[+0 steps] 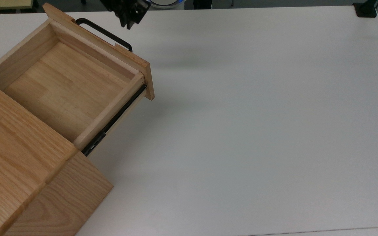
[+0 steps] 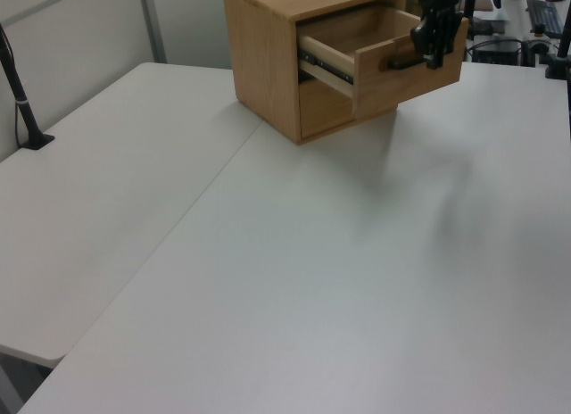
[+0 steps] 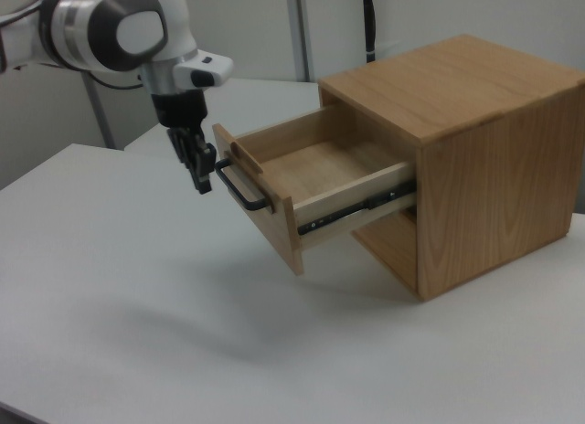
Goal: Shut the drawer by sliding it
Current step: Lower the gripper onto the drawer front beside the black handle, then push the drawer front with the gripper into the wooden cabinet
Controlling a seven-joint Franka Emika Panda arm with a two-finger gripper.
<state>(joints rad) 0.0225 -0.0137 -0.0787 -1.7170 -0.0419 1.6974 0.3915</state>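
Clenched claw (image 3: 198, 173) hovering just off the open drawer's (image 1: 64, 82) black handle (image 3: 245, 192); risks glancing off the bar and skewing the rails.

The drawer (image 3: 315, 182) stands pulled out of the cabinet (image 3: 475, 159); the claw (image 3: 199, 177) hangs just beside its handle (image 3: 242, 191).

Bare white table (image 1: 258, 131) open across the top view's right, pulled-out drawer (image 1: 67, 82) jutting from the cabinet (image 1: 18, 170) at the top view's left, black handle (image 1: 105, 32) standing out from its front, tool (image 1: 127, 23) just beside the handle.
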